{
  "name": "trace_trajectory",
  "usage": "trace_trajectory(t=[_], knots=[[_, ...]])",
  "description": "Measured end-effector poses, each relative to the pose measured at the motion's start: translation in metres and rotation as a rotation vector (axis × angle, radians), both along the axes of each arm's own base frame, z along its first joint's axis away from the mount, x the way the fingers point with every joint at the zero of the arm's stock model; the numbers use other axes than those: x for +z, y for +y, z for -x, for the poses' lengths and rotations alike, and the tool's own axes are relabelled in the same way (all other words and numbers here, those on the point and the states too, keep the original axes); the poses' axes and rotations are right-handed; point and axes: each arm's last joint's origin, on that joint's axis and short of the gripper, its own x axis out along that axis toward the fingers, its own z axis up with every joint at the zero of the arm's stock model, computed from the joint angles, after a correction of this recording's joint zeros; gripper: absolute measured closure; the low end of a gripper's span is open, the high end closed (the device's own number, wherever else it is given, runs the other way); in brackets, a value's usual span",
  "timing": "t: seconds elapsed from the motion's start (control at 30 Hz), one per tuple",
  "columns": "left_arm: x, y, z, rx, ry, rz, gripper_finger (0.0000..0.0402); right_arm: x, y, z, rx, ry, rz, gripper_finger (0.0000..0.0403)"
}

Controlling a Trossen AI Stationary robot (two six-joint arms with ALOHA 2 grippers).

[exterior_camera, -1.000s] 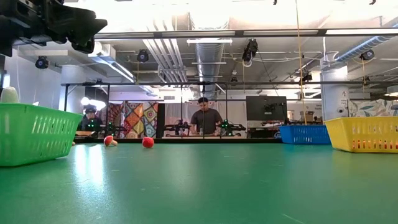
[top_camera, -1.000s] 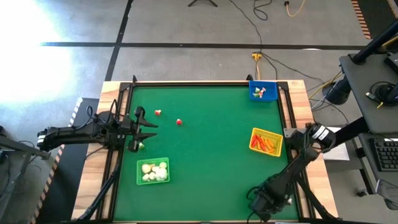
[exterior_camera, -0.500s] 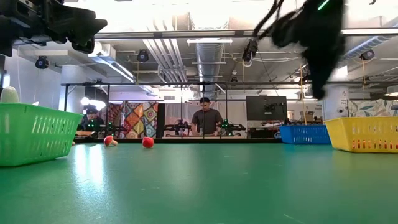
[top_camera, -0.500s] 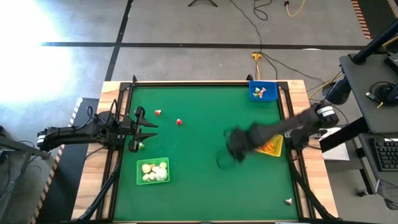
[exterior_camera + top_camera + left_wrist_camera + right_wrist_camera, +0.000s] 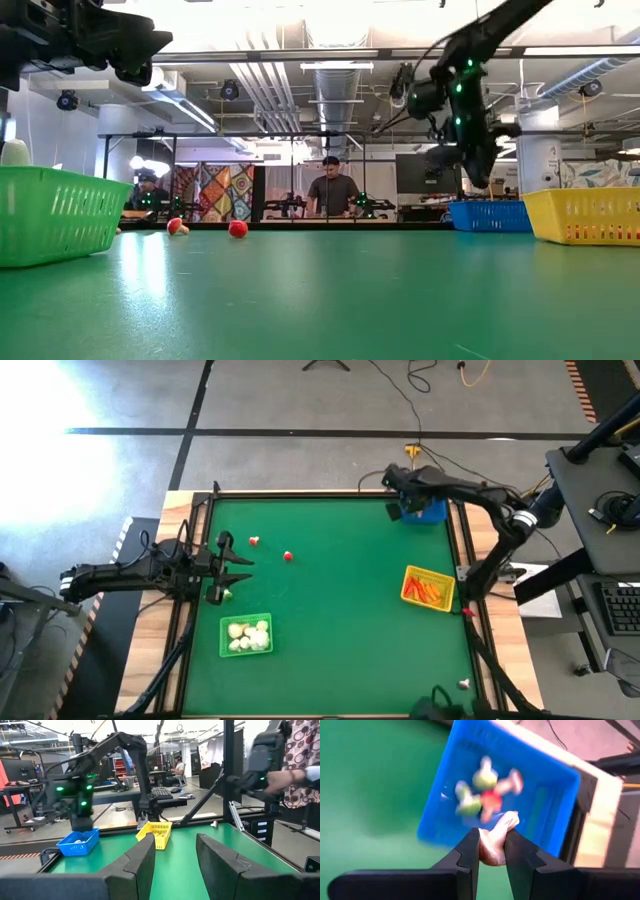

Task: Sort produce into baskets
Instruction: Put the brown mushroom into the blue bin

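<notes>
— Right gripper, what has it got? And where?

— Its fingers are clamped on a small pale pinkish piece, held above the blue basket at the table's far right corner. Small red, white and greenish pieces lie in that basket.

— Other baskets?

— Nearest, the green basket holds whitish garlic-like bulbs. The yellow basket by the right edge holds orange carrot-like sticks.

— Left arm?

— The left gripper waits above the table's left side, fingers apart, gripping nothing. Farther on the green mat, two red pieces lie loose.
</notes>
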Motion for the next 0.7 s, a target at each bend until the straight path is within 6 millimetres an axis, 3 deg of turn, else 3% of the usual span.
trace_trajectory(t=[0.13, 0.23, 0.47, 0.6, 0.7], knots=[[0.000, 0.000, 0.000, 0.000, 0.000, 0.000, 0.0274, -0.012, -0.033, 0.006, 0.003, -0.089, 0.020, 0.0338], [0.000, 0.000, 0.000, 0.000, 0.000, 0.000, 0.0274, -0.025, -0.047, 0.008, -0.020, -0.105, 0.016, 0.0338], [0.000, 0.000, 0.000, 0.001, 0.000, 0.000, 0.0274, -0.047, -0.053, 0.007, -0.006, -0.029, -0.022, 0.0312], [0.000, 0.000, 0.000, 0.000, 0.000, 0.000, 0.0274, -0.042, -0.050, 0.008, -0.029, -0.013, 0.000, 0.0277], [0.000, 0.000, 0.000, 0.000, 0.000, 0.000, 0.0274, -0.028, -0.042, 0.004, -0.008, -0.025, 0.045, 0.0247]])
